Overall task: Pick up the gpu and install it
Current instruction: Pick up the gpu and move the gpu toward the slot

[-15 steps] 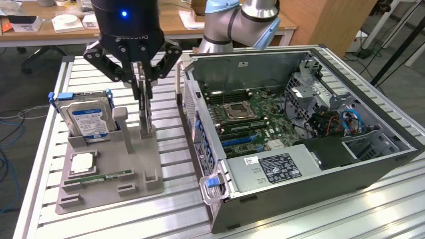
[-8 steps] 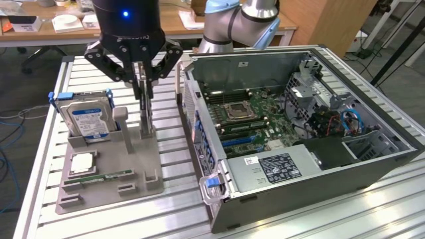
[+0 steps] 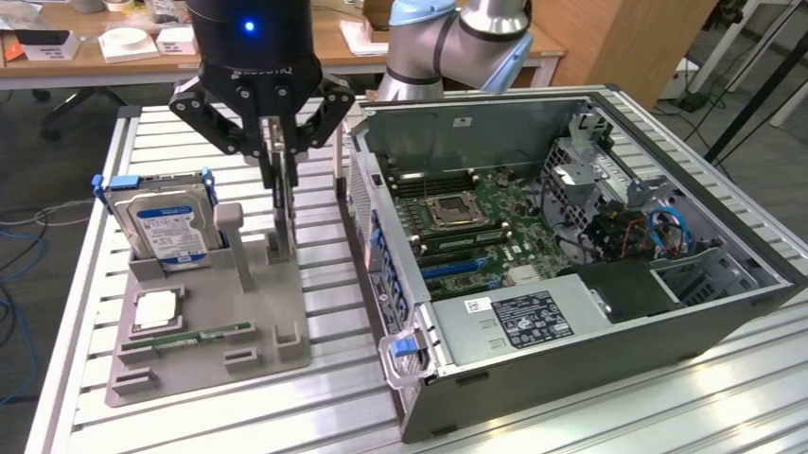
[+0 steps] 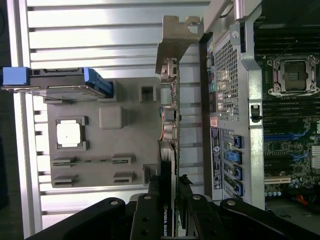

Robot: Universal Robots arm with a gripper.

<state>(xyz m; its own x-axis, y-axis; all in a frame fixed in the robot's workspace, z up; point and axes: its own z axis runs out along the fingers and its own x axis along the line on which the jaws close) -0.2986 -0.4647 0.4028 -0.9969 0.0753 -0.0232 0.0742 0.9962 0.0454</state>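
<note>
We logged the black two-fingered claw (image 3: 275,165) closed on the upper edge of the thin, flat, dark gpu card (image 3: 282,222), which stood upright on edge at the grey plastic parts holder (image 3: 189,364) on the slatted aluminium surface (image 3: 328,407), just beside the open grey computer case (image 3: 417,397). We judged that pinching its flat faces kept it vertical and left the silvery bracket (image 4: 176,37) free. We couldn't tell if it had cleared the holder.

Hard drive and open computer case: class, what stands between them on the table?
In the exterior view, a grey post and the gpu, standing on edge, gripped by the end effector.
</note>
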